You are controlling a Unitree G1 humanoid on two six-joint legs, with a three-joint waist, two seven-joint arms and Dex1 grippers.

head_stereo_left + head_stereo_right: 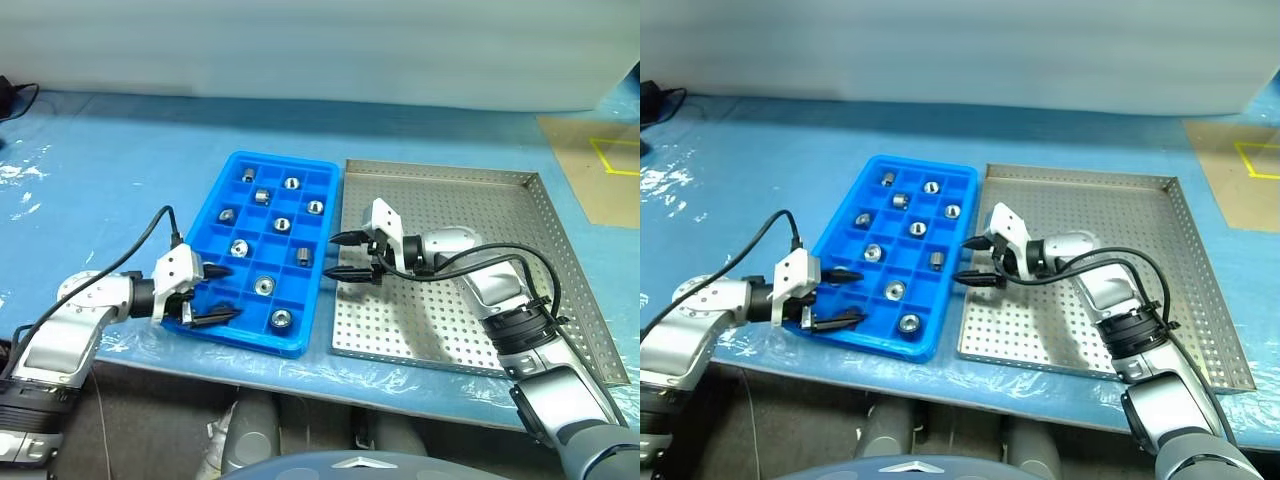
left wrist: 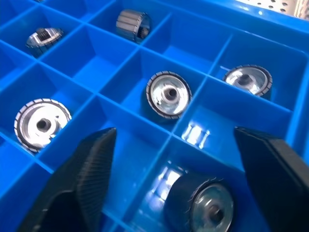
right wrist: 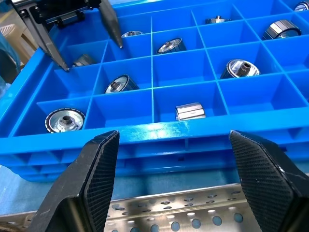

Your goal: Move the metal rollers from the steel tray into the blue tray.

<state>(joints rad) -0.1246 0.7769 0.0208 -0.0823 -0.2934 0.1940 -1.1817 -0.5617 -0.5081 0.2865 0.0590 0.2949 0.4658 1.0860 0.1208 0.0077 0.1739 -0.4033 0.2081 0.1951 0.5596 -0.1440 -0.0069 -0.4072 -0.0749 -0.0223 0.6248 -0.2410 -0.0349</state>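
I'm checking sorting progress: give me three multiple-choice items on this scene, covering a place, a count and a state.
1. On which side of the steel tray does the blue tray lie?
A. the robot's left
B. the robot's right
C. on top of it

2. How many metal rollers sit in the blue tray?
A. four
B. twelve
C. sixteen

3. The left gripper has its fingers:
A. open, holding nothing
B. shut on a roller
C. shut on the tray rim

Answers:
1 A: the trays lie side by side, blue at the left.
2 B: twelve show, one per compartment.
3 A: the fingers stand apart over a compartment.
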